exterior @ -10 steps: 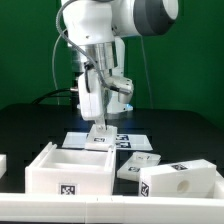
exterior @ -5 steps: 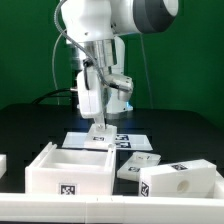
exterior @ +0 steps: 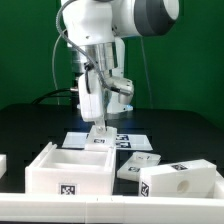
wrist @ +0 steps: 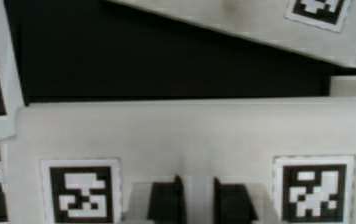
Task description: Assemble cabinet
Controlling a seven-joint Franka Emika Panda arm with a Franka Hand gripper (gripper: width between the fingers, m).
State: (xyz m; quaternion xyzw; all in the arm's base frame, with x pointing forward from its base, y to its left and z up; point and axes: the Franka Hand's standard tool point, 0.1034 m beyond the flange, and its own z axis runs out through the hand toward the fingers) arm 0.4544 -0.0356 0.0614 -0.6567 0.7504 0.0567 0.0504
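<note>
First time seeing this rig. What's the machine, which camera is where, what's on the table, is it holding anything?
The white machine is a robot arm with a two-finger gripper. One picture comes from a camera off the arm; the other from a camera on its wrist, looking past the two dark fingers. On the dark table lie loose white cabinet parts with black-and-white tags: an open box in front, a flat piece and a block with a hole toward the exterior view's right. The flat tagged sheet below the gripper is the marker board, not furniture. The fingers stand nearly together and seem to hold a thin white tagged piece.
</note>
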